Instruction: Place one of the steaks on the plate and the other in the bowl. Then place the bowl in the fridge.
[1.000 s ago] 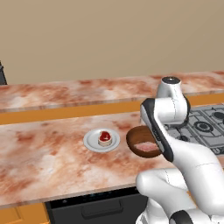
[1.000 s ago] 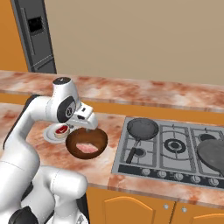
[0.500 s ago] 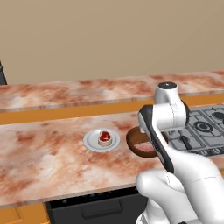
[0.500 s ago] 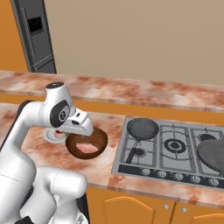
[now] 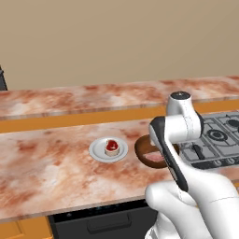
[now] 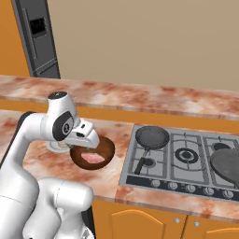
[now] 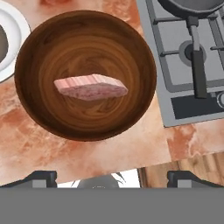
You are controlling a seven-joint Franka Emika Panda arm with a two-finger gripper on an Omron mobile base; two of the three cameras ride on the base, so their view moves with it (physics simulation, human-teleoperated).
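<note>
Arm folded forward over the counter, jaws wide open.

The white Franka arm with dark joints (image 5: 173, 154) rises from the base, bends sharply at the elbow and points its wrist downward near the counter's front edge. The two-finger gripper (image 7: 112, 176) faces straight down, holding nothing; its dark fingertips (image 7: 41, 177) stand far apart at the bottom of the hand view.

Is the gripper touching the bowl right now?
Apart. In the hand view the open gripper sits back at the edge, with bare counter between its fingertips and the bowl.
</note>
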